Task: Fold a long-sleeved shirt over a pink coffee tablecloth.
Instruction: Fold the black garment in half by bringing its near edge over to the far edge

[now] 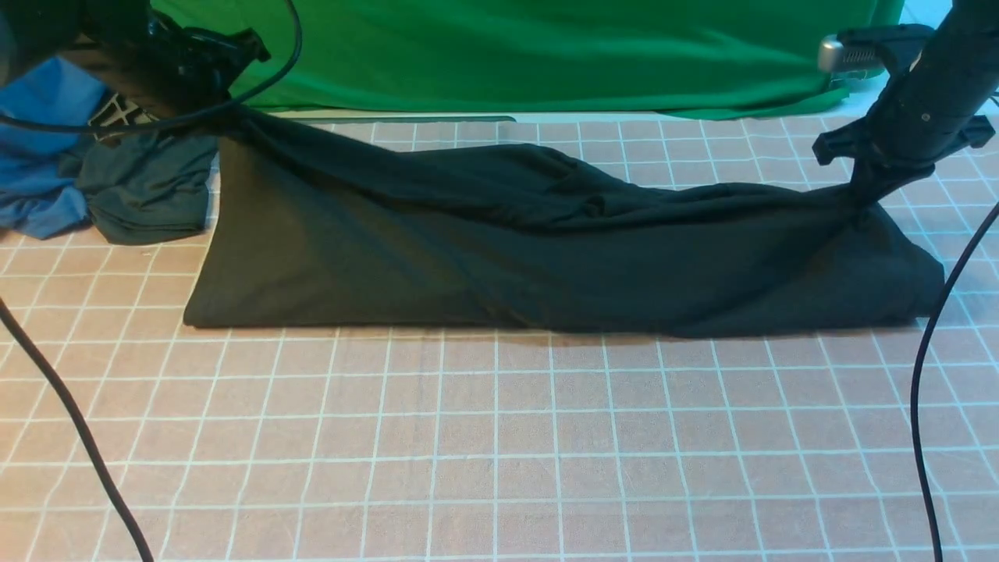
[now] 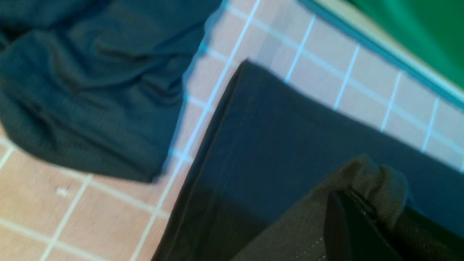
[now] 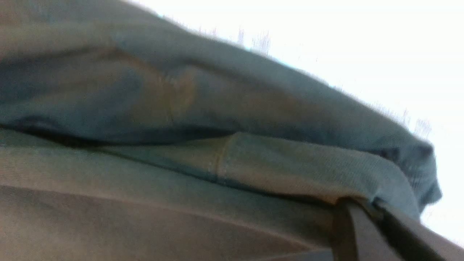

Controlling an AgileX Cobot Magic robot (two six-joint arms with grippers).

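Note:
The black long-sleeved shirt (image 1: 499, 242) stretches across the pink gridded tablecloth (image 1: 499, 437), its near edge resting on the cloth and its far edge lifted at both ends. My left gripper (image 1: 226, 109) is shut on the shirt's far-left corner, where a bunch of fabric (image 2: 377, 185) pokes out past the fingers (image 2: 348, 224). My right gripper (image 1: 862, 187) is shut on the far-right corner; folds of the shirt (image 3: 253, 159) fill that wrist view above the fingers (image 3: 359, 232). The lettering and logo are hidden.
A smaller dark garment (image 1: 148, 187) and a blue garment (image 1: 39, 156) lie at the far left beside the shirt; the dark one (image 2: 87, 90) also shows in the left wrist view. A green cloth (image 1: 546, 55) hangs along the back. Black cables (image 1: 70, 421) (image 1: 929, 375) cross both sides.

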